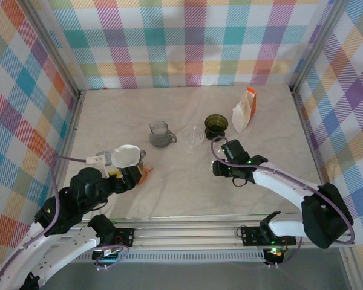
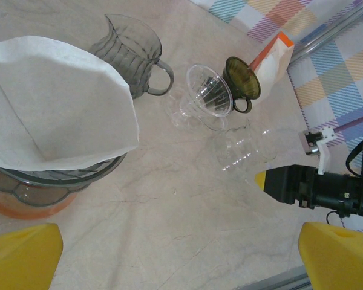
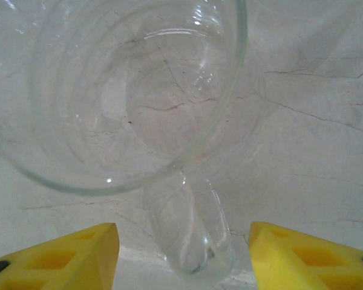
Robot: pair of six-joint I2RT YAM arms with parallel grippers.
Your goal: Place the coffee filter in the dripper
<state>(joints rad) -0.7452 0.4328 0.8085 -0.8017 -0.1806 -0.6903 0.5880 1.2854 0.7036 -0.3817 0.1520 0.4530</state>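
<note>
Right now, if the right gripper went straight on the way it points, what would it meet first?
Probably the handle of the clear glass cup, lying just ahead between the open fingers of the right gripper.

Grey jug (image 1: 161,134) stands upright on a marble table (image 1: 181,193), handle to its right. Right of the jug sits a dark green cup (image 1: 216,124); farther right, a white-and-orange bag (image 1: 244,110) stands just beside that cup. A clear glass mug (image 3: 127,90) sits right of the jug and nearer. Plaid walls (image 1: 187,42) rise behind the jug
</note>
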